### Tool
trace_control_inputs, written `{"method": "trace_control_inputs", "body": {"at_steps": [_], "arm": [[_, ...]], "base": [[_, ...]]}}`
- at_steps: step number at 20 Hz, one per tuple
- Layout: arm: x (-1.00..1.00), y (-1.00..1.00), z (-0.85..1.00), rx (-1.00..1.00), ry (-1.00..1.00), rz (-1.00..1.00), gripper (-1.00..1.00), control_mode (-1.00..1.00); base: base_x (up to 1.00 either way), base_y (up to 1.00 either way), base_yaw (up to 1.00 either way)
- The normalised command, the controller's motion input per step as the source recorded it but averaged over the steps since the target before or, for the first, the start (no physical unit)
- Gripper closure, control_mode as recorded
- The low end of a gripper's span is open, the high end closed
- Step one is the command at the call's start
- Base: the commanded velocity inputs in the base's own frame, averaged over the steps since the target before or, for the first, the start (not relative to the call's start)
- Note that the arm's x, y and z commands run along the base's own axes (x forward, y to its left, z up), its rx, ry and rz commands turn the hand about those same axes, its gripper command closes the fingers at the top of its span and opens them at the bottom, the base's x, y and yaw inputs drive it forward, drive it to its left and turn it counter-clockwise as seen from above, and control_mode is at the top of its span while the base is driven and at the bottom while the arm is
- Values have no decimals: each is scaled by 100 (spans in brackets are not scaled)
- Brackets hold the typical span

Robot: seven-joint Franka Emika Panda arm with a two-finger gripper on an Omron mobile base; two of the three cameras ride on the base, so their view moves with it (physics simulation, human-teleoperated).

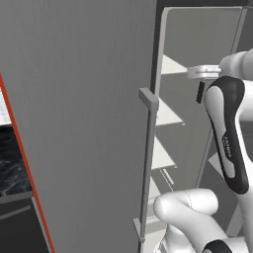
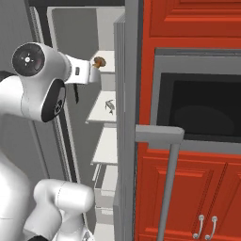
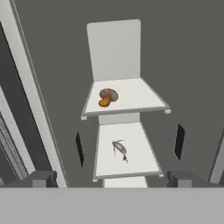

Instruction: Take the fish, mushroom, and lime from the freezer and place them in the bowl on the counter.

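1. The freezer (image 2: 123,70) stands open; its grey door edge runs down the middle, with pale shelves at 9 o'clock of it.
2. The mushroom (image 2: 99,61) lies on the top shelf, just beside the white arm's hand.
3. The fish (image 2: 110,107) lies on the shelf at 6 o'clock of the mushroom.
4. Red cabinets (image 2: 188,188) and a dark oven (image 2: 200,108) fill the 3 o'clock side.

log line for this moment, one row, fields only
phase: reaching into freezer | gripper: open, empty | mushroom: upper shelf | fish: shelf below, between the fingers in hand view | lime: unseen
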Motion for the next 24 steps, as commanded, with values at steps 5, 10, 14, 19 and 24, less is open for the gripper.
{"method": "trace_control_inputs", "body": {"at_steps": [5, 10, 14, 19, 24], "arm": [[54, -7, 0, 0, 0, 0, -100, -100], [52, -13, 0, 0, 0, 0, -100, -100], [52, -8, 0, 0, 4, 0, -100, -100], [50, 0, 0, 0, 5, 0, -100, -100], [41, 0, 0, 0, 0, 0, -100, -100]], "base": [[0, 0, 0], [0, 0, 0], [0, 0, 0], [0, 0, 0], [0, 0, 0]]}}
